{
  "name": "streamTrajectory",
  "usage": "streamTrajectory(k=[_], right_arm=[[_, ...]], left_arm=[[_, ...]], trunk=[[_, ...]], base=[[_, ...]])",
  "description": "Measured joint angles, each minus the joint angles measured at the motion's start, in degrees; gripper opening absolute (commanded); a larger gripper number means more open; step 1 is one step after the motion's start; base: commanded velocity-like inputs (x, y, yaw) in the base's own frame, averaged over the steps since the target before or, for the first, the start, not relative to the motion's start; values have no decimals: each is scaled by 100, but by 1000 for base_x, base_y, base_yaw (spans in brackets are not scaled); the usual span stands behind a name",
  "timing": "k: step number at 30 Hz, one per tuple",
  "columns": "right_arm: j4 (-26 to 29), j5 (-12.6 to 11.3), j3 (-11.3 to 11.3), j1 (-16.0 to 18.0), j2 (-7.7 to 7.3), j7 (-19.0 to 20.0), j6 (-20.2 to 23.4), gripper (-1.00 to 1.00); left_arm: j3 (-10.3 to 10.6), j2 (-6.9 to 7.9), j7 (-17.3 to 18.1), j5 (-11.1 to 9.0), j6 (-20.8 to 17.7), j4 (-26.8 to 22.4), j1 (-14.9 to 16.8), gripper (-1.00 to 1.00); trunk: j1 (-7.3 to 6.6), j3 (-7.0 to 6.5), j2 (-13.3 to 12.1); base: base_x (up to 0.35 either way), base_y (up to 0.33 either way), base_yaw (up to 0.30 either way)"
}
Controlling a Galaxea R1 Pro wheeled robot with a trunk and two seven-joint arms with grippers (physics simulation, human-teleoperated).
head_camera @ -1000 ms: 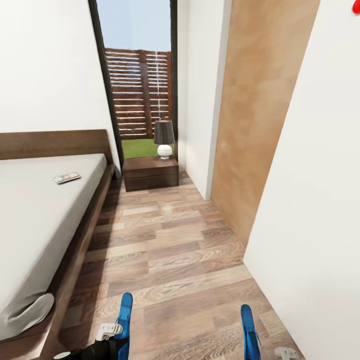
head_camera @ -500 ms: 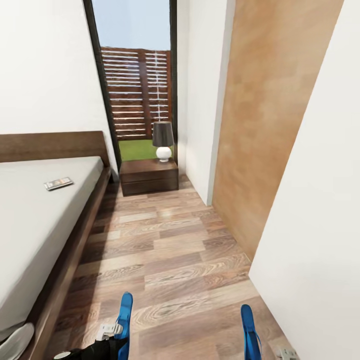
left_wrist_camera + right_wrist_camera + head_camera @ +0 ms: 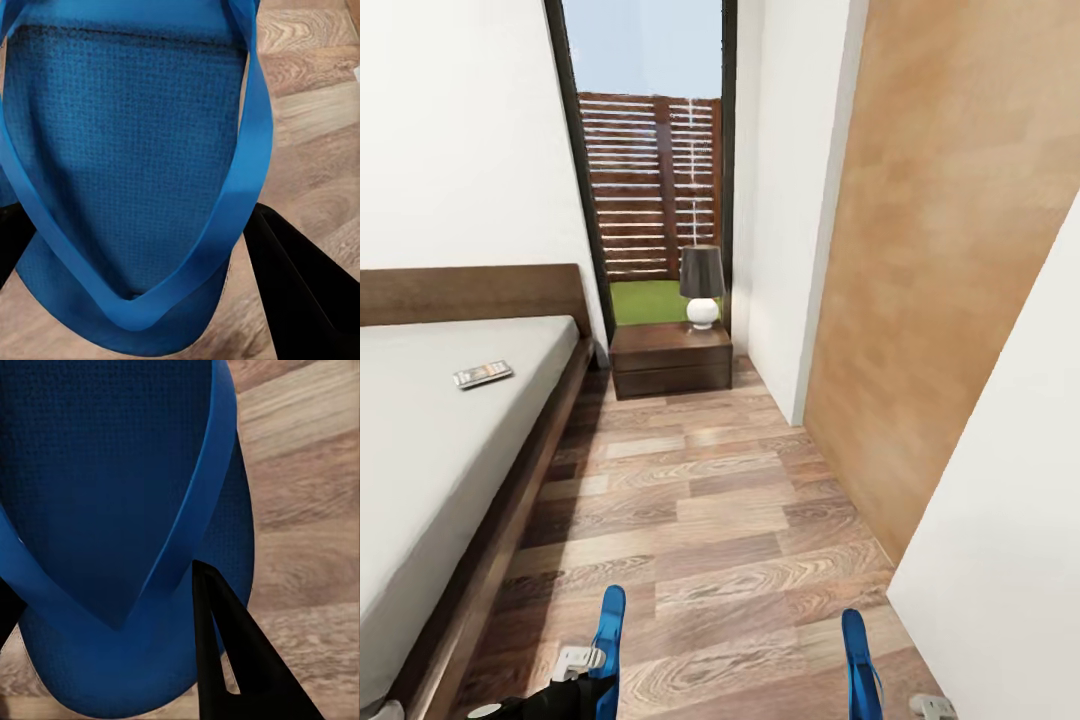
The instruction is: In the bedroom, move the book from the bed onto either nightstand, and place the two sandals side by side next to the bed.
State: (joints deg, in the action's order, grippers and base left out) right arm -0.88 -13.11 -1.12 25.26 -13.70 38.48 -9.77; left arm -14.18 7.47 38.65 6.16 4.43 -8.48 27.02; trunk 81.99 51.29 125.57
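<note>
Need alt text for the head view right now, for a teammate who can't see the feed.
Each gripper carries a blue sandal, the left sandal and right sandal poking up at the bottom edge over a wood-plank floor. The bed runs along the left with the book on its mattress. Ahead, a nightstand holds a lamp below a window.

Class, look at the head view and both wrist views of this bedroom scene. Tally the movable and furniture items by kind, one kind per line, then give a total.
Blue sandals: 2, left sandal and right sandal
Book: 1, the book lying on the mattress
Bed: 1, the bed
Nightstand: 1, the nightstand
Lamp: 1, the lamp on the nightstand
Total: 6
</note>
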Motion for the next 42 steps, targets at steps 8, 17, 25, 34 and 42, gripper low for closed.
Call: streamTrajectory(k=[8, 17, 25, 34, 42], right_arm=[[0, -1, 0, 0, 0, 6, -1, -100], [0, 0, 0, 0, 0, 21, 1, -100], [0, 0, 0, 0, 0, 38, 3, -100], [0, 1, 0, 1, 1, 31, 2, -100], [0, -1, 0, 0, 0, 37, -2, -100]], left_arm=[[0, 0, 0, 0, 0, 0, 0, -100], [0, 0, 0, 0, 0, 0, 0, -100], [0, 0, 0, 0, 0, 0, 0, -100], [0, 1, 1, 0, 0, -2, -1, -100], [0, 0, 0, 0, 0, 0, 0, -100]], trunk=[[0, 0, 0], [0, 0, 0], [0, 0, 0], [0, 0, 0], [0, 0, 0]], base=[[327, 0, 1], [327, 0, 0], [327, 0, 8], [327, 0, 136], [327, 0, 94]])
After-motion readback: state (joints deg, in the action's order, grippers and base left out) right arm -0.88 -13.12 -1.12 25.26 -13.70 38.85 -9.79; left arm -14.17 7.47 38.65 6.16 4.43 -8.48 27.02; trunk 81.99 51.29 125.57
